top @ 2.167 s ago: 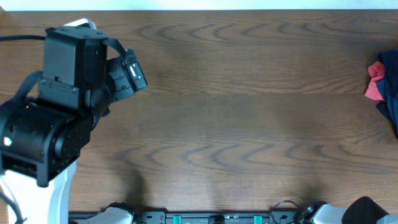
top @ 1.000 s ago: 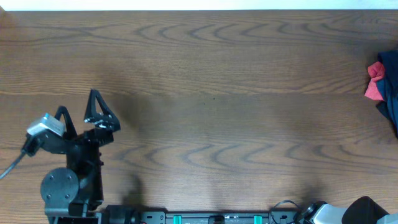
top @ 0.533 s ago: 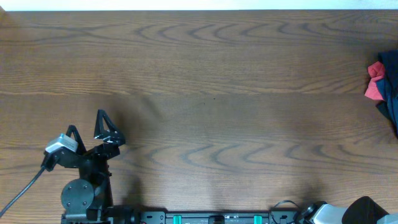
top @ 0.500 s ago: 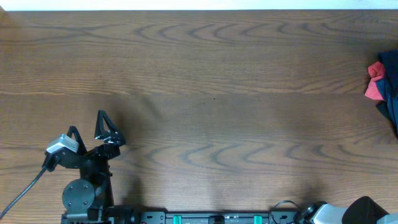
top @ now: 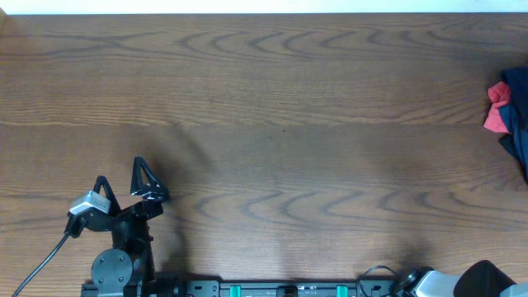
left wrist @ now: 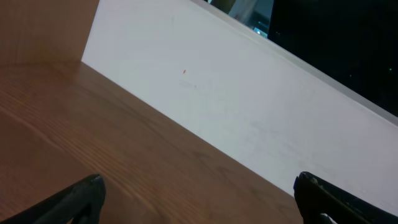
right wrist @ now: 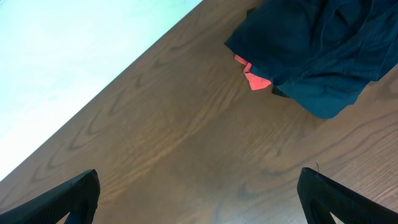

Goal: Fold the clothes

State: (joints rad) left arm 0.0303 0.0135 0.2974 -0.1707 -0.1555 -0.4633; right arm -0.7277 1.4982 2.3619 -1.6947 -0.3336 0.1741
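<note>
The left fingers [top: 147,183] stand spread wide above the near left part of the brown wood-grain surface [top: 289,124], gripping nothing. The right fingers [right wrist: 68,199] are equally splayed and empty. Ahead of the right pair lies one crumpled dark navy-blue fabric garment [right wrist: 311,43], bunched at the surface's right edge. One coral-red scrap of cloth [right wrist: 255,79] shows at its rim. A white board [left wrist: 217,93] borders the far side.

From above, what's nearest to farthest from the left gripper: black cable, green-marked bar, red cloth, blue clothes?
From the left gripper:
1. black cable, right beside it, lower left.
2. green-marked bar, bottom middle edge.
3. red cloth, far right edge.
4. blue clothes, touching the red cloth, just beyond it.
</note>
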